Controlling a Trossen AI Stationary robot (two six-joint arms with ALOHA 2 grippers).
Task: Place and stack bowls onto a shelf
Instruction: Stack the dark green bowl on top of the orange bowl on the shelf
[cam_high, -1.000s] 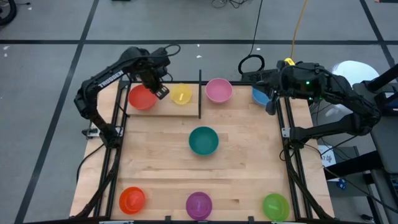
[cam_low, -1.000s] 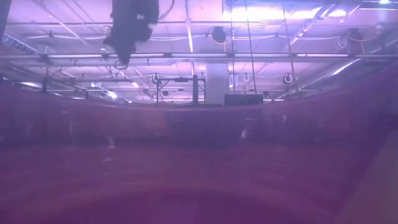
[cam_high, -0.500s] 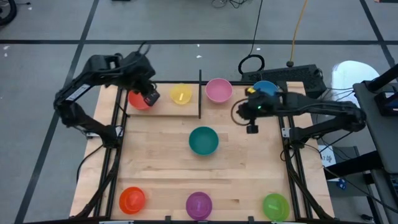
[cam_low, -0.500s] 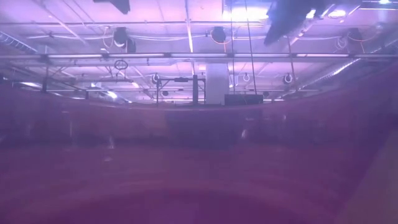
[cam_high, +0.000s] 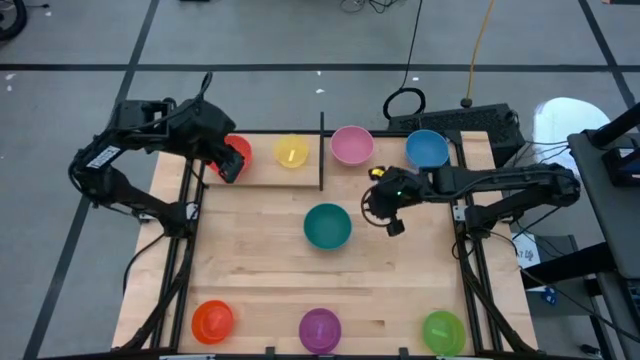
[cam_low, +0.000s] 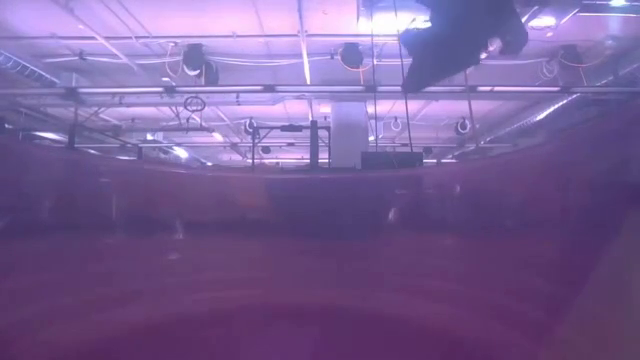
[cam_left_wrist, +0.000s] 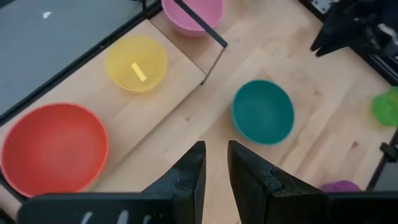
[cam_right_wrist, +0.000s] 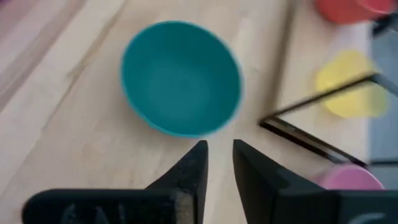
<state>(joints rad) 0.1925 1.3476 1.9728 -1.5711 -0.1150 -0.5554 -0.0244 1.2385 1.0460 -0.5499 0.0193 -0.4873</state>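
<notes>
The shelf (cam_high: 268, 174) runs along the table's far edge, with an upright black divider (cam_high: 321, 150). On it sit a red bowl (cam_left_wrist: 53, 149) and a yellow bowl (cam_high: 291, 152); on the table right of the divider stand a pink bowl (cam_high: 352, 145) and a blue bowl (cam_high: 427, 149). A teal bowl (cam_high: 327, 226) stands upright on the tabletop near the middle. My left gripper (cam_left_wrist: 216, 168) hovers open over the shelf's left end, partly covering the red bowl in the high view. My right gripper (cam_right_wrist: 217, 158) is open and empty, in the air just right of the teal bowl, pointing at it.
Along the near edge stand an orange bowl (cam_high: 213, 320), a purple bowl (cam_high: 320, 328) and a green bowl (cam_high: 443, 332). Black frame rods (cam_high: 186, 230) run along both sides of the table. Bare wood lies between the teal bowl and the near row.
My left gripper has drawn back from between the red and yellow bowls toward the table's left edge, rising. My right gripper has left the blue bowl at the table's far right corner and swung down toward the table's middle, close to the teal bowl. The bowls have stayed put.
</notes>
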